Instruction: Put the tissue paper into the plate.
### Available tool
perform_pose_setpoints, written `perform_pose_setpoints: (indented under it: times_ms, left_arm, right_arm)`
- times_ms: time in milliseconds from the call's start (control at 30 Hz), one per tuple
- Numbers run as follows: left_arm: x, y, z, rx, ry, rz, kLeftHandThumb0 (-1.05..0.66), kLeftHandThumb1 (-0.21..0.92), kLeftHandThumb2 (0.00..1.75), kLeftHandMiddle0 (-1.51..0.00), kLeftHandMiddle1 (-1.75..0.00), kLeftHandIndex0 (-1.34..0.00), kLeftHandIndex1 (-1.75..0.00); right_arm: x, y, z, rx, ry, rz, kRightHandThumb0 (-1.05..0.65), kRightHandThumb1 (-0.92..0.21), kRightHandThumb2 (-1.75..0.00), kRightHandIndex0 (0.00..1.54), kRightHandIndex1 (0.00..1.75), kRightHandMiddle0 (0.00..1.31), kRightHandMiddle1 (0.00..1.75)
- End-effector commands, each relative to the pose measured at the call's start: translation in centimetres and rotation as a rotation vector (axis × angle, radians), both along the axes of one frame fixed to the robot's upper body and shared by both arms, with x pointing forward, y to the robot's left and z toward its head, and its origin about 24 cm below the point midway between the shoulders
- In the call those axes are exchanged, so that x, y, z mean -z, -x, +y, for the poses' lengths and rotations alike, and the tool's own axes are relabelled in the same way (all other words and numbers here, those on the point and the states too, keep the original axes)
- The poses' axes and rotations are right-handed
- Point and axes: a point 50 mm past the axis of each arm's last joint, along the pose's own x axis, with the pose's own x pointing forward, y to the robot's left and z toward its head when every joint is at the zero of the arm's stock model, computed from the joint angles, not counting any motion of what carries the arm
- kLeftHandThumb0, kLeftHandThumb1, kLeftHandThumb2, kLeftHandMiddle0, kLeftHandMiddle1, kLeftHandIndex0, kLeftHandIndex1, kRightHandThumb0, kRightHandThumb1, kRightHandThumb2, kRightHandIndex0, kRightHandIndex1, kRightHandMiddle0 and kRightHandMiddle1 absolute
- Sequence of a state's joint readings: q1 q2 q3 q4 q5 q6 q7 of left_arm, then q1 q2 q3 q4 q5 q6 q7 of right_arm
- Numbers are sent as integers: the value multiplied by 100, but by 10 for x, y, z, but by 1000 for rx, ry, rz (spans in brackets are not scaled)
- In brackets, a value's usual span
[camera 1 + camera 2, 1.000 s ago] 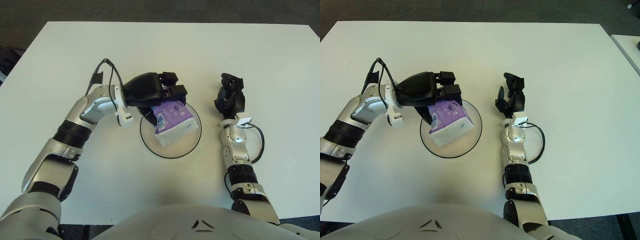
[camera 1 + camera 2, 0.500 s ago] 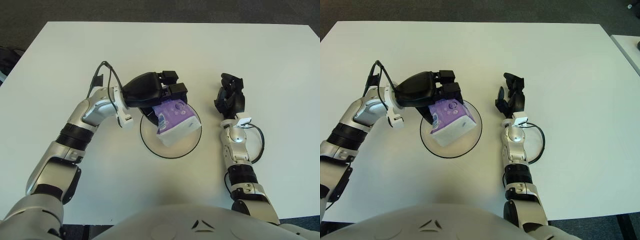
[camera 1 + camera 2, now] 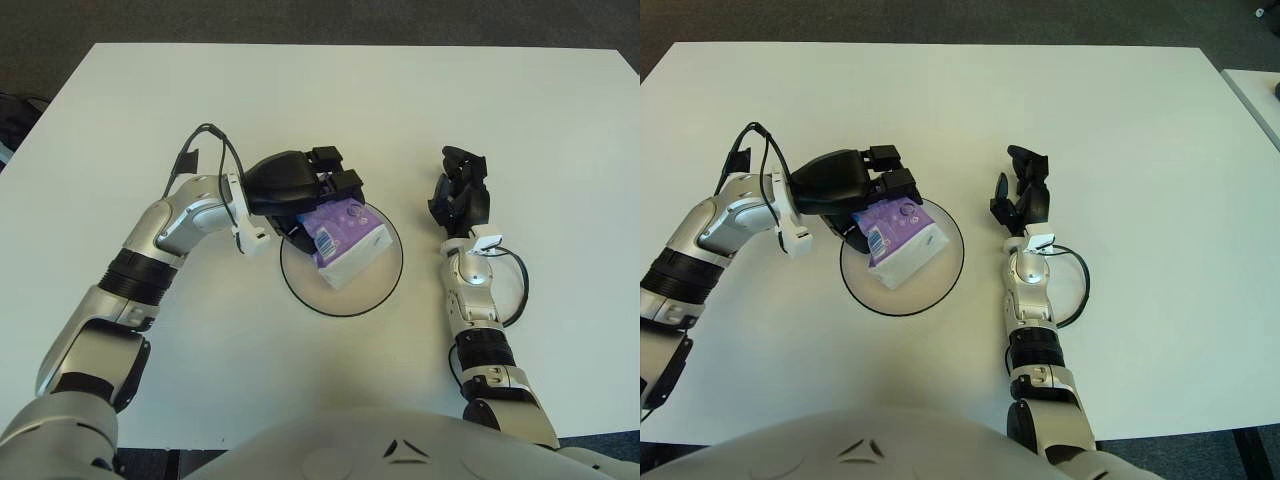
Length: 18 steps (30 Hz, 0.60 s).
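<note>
The tissue pack [image 3: 345, 240], purple on top and white below, lies inside the black-rimmed round plate [image 3: 375, 295] at the table's centre. My left hand [image 3: 325, 195] hovers over the plate's far-left rim, just above the pack's far edge. Its black fingers [image 3: 347, 181] are still curled over the pack's top. My right hand [image 3: 458, 195] rests on the table to the right of the plate, with fingers relaxed and empty.
The white table [image 3: 500, 100] extends on all sides of the plate. A black cable loops off my left wrist [image 3: 205, 150] and another beside my right forearm [image 3: 515, 285].
My left hand is still over the tissue pack. The pack has settled flatter in the plate. The right hand has not moved.
</note>
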<state>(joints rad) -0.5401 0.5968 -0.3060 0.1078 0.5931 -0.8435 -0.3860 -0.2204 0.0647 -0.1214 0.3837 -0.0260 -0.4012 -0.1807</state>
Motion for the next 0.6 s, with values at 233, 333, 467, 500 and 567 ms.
perform_pose_setpoints:
  times_ms: [233, 333, 467, 500, 567]
  left_arm:
    - [3, 1, 3, 4, 44, 3, -84, 92, 85, 0, -1, 0, -31]
    - [3, 0, 3, 8, 57, -2, -88, 92, 88, 0, 0, 0, -26]
    - [4, 0, 4, 13, 59, 0, -93, 92, 90, 0, 0, 0, -23]
    - [4, -1, 4, 14, 57, 2, -93, 92, 91, 0, 0, 0, -23]
    - [5, -1, 5, 14, 53, 5, -95, 92, 91, 0, 0, 0, -22]
  right_arm:
    - [68, 33, 0, 30, -39, 340, -49, -83, -77, 26, 64, 3, 119]
    - [68, 33, 0, 30, -38, 342, -49, -83, -77, 25, 63, 2, 118]
    - [68, 33, 0, 27, -36, 344, -50, -83, -77, 23, 63, 0, 116]
    - [68, 33, -1, 26, -35, 343, -50, -84, -77, 23, 63, 0, 116]
    - [68, 32, -1, 25, -34, 343, -50, -84, -77, 23, 62, 0, 116]
